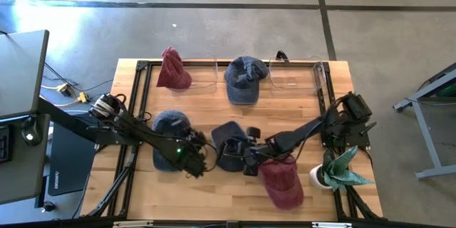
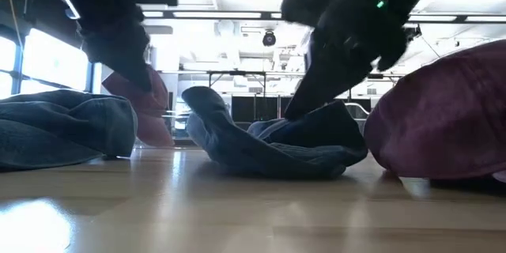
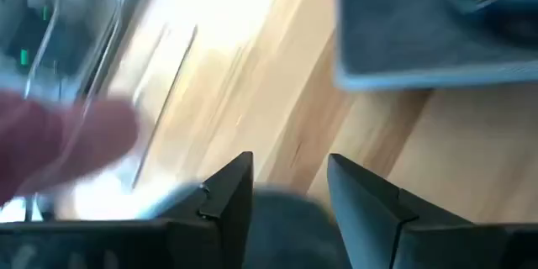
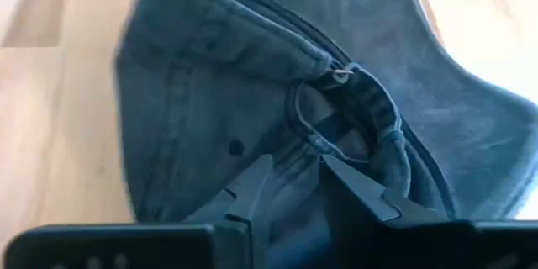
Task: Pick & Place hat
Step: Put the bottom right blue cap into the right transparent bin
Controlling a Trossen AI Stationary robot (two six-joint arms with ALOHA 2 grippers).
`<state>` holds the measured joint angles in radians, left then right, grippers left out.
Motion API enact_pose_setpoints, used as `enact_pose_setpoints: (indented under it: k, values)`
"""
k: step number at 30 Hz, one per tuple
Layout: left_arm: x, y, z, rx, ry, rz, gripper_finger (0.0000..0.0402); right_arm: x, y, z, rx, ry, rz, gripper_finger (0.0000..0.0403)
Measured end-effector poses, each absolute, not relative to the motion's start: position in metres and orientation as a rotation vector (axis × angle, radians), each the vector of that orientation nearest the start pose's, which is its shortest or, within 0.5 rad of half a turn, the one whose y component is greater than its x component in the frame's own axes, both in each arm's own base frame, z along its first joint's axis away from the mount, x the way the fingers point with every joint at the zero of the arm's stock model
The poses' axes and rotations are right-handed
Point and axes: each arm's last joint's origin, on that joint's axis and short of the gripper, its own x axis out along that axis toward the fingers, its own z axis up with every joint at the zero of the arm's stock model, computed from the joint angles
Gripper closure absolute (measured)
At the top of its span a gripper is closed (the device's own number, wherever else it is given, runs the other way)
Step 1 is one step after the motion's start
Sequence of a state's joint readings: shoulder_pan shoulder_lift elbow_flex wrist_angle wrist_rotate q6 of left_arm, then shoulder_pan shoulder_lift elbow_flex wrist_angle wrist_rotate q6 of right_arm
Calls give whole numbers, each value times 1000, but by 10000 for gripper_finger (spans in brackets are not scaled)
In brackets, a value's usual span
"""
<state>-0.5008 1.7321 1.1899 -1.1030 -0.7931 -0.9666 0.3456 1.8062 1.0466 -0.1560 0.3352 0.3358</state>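
Note:
A dark blue denim hat [image 1: 224, 144] lies crumpled at the table's middle [image 2: 277, 142]. My right gripper [image 1: 244, 158] comes from the right and is part open over it [image 4: 296, 168]. A lighter blue hat [image 1: 169, 137] rests on the table to its left [image 2: 63, 130]. My left gripper [image 1: 199, 158] is open above that hat's right edge [image 3: 290, 172], raised off the table [image 2: 142, 79]. A dark shape sits low between its fingers; whether they touch it cannot be told. A maroon hat [image 1: 282, 182] lies near the near edge [image 2: 443, 118]. My right gripper is over the dark blue hat's cloth [image 4: 294, 147], its two fingers apart, just beside the back opening and strap loop [image 4: 353, 109]. The fingers slant down from the table's right side [image 2: 299, 109]. The hat stays crumpled with its underside on the table.
A second maroon hat [image 1: 172, 70] and another blue hat [image 1: 244, 80] sit at the far side, beside two clear bins [image 1: 205, 73] [image 1: 296, 75]. A small potted plant [image 1: 340, 171] stands at the right edge. Bare wood [image 1: 214, 192] lies along the near edge.

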Motion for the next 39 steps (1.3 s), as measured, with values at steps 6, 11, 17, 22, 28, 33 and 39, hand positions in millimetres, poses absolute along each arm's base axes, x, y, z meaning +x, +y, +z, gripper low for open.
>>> enact_pose_setpoints:
  k: [6, 11, 17, 22, 28, 33, 39]
  values:
    - [281, -110, 173, 136, 929, 752, 305, 350, 94, 144, 35, 887, -167, 296]
    - [293, -98, 152, 149, 903, 606, 347, 346, 93, 140, 76, 983, -67, 309]
    - [302, -112, 146, 192, 890, 272, 382, 343, 101, 140, 10, 1002, 61, 321]
    - [306, -135, 154, 254, 779, 103, 399, 344, 103, 142, -76, 953, -20, 329]
    - [303, -156, 167, 341, 752, 103, 401, 347, 102, 157, -36, 883, -130, 328]
    - [300, -156, 190, 326, 848, 313, 401, 356, 100, 149, -70, 844, -108, 332]
    - [302, -136, 199, 246, 892, 492, 401, 369, 92, 126, -148, 810, -146, 342]
